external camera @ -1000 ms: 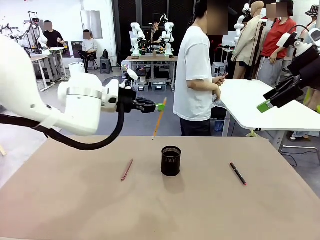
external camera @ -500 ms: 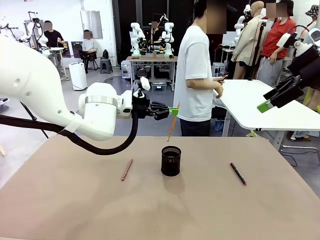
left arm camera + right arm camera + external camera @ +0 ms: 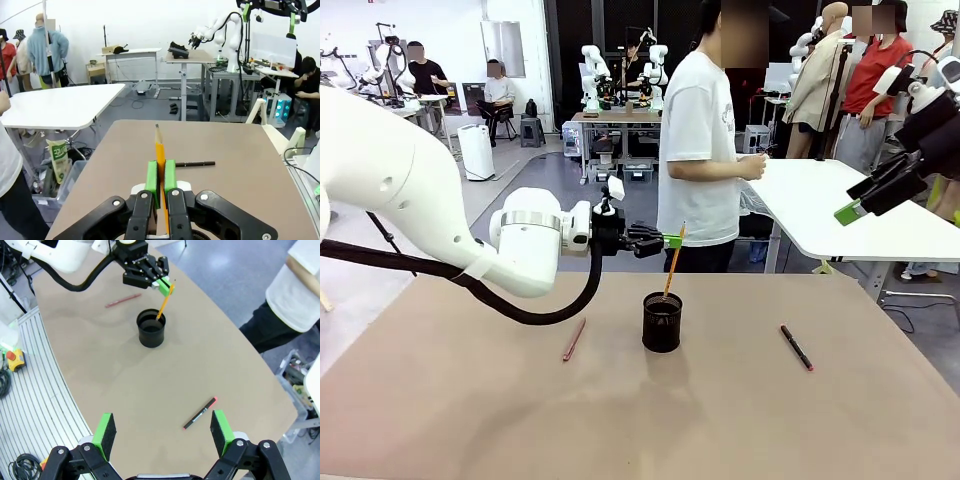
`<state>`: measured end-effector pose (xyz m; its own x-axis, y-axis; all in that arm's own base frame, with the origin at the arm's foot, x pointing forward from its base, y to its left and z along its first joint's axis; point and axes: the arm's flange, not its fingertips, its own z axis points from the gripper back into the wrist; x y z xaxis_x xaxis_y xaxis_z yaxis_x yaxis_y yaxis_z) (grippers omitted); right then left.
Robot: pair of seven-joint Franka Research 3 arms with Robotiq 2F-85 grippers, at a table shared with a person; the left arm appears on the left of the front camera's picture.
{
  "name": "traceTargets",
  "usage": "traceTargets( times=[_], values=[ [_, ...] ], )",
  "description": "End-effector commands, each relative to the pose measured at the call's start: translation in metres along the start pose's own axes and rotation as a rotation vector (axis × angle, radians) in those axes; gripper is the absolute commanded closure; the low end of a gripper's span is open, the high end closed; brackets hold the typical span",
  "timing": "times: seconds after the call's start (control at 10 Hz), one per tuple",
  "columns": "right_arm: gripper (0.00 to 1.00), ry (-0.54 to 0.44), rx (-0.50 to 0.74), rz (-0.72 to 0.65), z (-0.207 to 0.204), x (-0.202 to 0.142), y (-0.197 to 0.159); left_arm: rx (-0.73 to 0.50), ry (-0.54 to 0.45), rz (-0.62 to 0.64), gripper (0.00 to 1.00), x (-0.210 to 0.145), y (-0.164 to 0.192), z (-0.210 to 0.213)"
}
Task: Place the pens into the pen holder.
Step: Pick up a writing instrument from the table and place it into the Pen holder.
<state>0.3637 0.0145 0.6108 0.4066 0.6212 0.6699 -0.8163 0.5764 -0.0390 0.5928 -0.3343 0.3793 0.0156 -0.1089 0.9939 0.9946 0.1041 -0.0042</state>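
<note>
My left gripper [image 3: 672, 241] is shut on the orange-yellow pencil [image 3: 673, 265], which hangs tilted with its lower tip just inside the rim of the black mesh pen holder [image 3: 662, 321] at the table's middle. In the left wrist view the pencil [image 3: 160, 147] sticks out from between the green pads [image 3: 151, 176]. A reddish-brown pen [image 3: 574, 339] lies left of the holder. A black pen with a red tip [image 3: 796, 347] lies to its right. My right gripper [image 3: 162, 432] is open, high above the table. From there the holder [image 3: 151, 328] and the black pen [image 3: 199, 413] show below.
A person in a white shirt [image 3: 698, 150] stands beyond the far edge of the brown table [image 3: 640, 420]. A white table [image 3: 840, 215] stands at the back right. Bare tabletop surrounds the holder on all sides.
My left gripper has moved right and down with the pencil, bringing its lower tip from left of the holder to inside its rim. The right arm has stayed still.
</note>
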Motion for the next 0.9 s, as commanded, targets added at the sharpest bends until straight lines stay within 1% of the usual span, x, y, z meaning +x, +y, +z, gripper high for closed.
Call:
traceTargets(
  times=[0.0,0.2,0.4,0.5,0.6,0.7,0.8],
  values=[
    [0.00,-0.012,0.008,-0.006,0.000,0.001,0.001,-0.006,-0.010,0.043,1.00,0.001,0.000,0.001],
    [0.00,-0.012,0.008,-0.006,0.000,0.001,0.001,-0.009,-0.009,0.056,0.61,-0.004,0.003,0.001],
    [0.00,-0.012,0.008,-0.006,0.000,0.001,0.001,0.001,0.000,0.068,0.21,-0.001,-0.002,0.004],
    [0.00,-0.012,0.008,-0.006,0.000,0.001,0.001,0.007,-0.001,0.066,0.02,-0.001,0.002,0.004],
    [0.00,-0.012,0.008,-0.006,0.000,0.001,0.001,0.009,0.014,0.068,0.00,0.002,0.002,0.009],
    [0.00,-0.012,0.008,-0.006,0.000,0.001,0.001,0.026,0.058,0.065,0.00,0.010,-0.003,0.020],
    [0.00,-0.012,0.008,-0.006,0.000,0.001,0.001,0.068,0.089,0.068,0.00,0.024,-0.004,0.039]
  ],
)
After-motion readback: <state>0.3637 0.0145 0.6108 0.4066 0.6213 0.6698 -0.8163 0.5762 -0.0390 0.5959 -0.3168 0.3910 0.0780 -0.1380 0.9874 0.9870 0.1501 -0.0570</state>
